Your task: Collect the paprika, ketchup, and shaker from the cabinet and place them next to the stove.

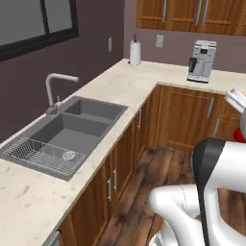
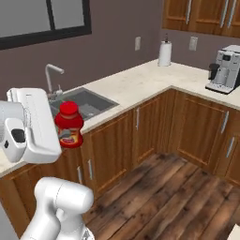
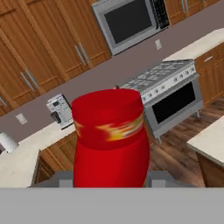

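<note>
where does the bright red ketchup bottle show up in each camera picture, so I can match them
Left base view: a sliver of the bright red ketchup bottle at the right edge, by the white arm.
Right base view: left of centre, upright beside the white hand, before the sink.
Hand view: centre foreground, large, between the fingertips.
Shared landmark: the grey coffee machine on the counter.
</note>
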Motion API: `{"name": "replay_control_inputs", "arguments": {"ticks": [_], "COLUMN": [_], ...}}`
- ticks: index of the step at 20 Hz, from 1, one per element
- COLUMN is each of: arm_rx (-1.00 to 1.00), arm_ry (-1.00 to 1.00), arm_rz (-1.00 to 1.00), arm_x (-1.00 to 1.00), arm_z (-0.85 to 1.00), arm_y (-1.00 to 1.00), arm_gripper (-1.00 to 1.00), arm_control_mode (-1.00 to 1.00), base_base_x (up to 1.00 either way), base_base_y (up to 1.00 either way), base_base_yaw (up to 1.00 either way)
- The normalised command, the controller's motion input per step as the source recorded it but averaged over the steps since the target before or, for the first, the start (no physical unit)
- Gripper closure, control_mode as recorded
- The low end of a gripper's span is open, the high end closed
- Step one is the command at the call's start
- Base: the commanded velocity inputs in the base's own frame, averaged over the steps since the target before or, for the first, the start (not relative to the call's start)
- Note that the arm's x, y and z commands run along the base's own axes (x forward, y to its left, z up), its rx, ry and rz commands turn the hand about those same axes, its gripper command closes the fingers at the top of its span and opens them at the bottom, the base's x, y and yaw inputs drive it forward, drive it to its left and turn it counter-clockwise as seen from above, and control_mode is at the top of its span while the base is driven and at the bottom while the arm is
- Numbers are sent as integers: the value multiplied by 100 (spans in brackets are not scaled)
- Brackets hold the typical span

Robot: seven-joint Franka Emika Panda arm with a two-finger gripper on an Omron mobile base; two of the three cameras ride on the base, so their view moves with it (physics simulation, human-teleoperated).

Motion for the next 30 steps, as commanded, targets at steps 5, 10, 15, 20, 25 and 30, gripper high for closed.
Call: {"name": "replay_control_inputs", "arguments": {"ticks": [5, 10, 15, 20, 25, 30], "arm_rx": [0, 0, 0, 0, 0, 0], "arm_ry": [0, 0, 0, 0, 0, 0], "arm_rz": [0, 0, 0, 0, 0, 0], "arm_x": [0, 0, 0, 0, 0, 0], "arm_z": [0, 0, 0, 0, 0, 0], "arm_y": [0, 0, 0, 0, 0, 0], "arm_gripper": [100, 100, 100, 100, 100, 100], "arm_control_mode": [100, 100, 100, 100, 100, 100], "base_base_x": [81, 82, 82, 80, 79, 83], "base_base_y": [-5, -7, 0, 0, 0, 0], "base_base_yaw": [-50, -49, -51, -52, -52, -50]}}
